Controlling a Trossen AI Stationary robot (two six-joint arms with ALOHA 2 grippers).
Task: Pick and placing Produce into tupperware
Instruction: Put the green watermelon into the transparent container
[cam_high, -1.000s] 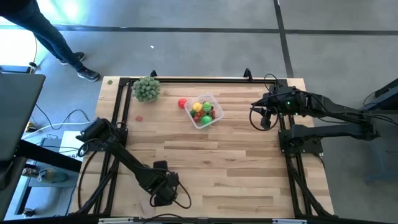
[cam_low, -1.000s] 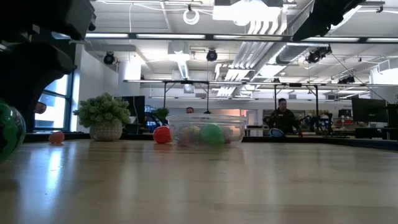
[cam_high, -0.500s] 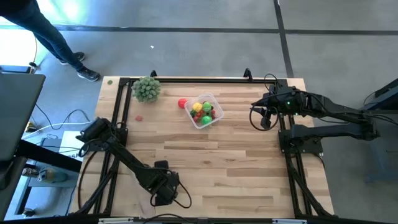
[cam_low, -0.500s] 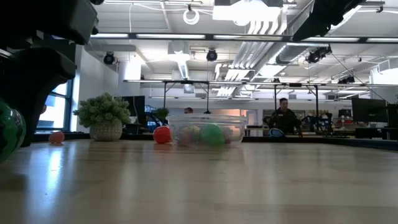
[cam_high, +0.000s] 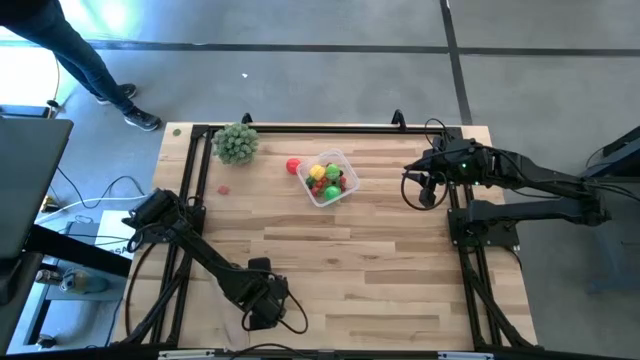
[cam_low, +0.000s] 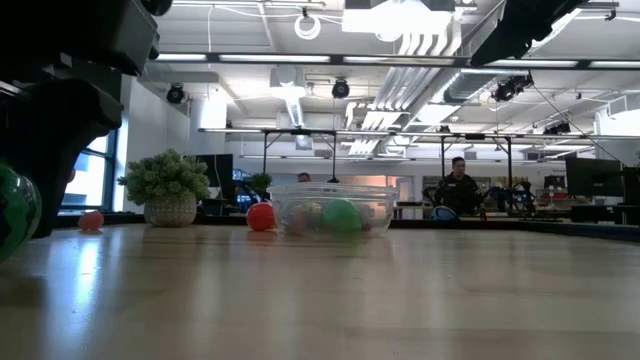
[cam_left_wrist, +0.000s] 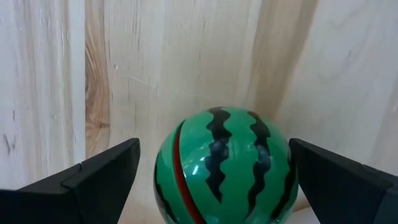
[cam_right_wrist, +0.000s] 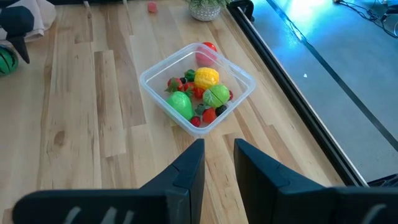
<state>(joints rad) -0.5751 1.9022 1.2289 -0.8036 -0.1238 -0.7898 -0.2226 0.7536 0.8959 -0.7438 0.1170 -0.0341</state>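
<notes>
A striped green watermelon ball (cam_left_wrist: 227, 168) rests on the wood near the table's near-left corner, also at the low view's left edge (cam_low: 14, 212). My left gripper (cam_high: 262, 305) points down over it, open, one finger on either side of the ball (cam_left_wrist: 214, 158); in the high view the gripper hides the ball. The clear tupperware (cam_high: 345, 193) stands at the far middle with yellow, green and red produce (cam_right_wrist: 202, 90) inside. A red ball (cam_high: 292, 166) lies just left of it, and a small red piece (cam_high: 222, 187) farther left. My right gripper (cam_right_wrist: 217, 168) hangs raised at the far right, fingers slightly apart around nothing.
A pale-green leafy ball in a pot (cam_high: 236, 143) stands at the far left corner. Black frame rails (cam_high: 190, 200) run along the table's left, far and right edges. Bare wood lies between the two arms. A person's legs (cam_high: 90, 65) show on the floor beyond the far left.
</notes>
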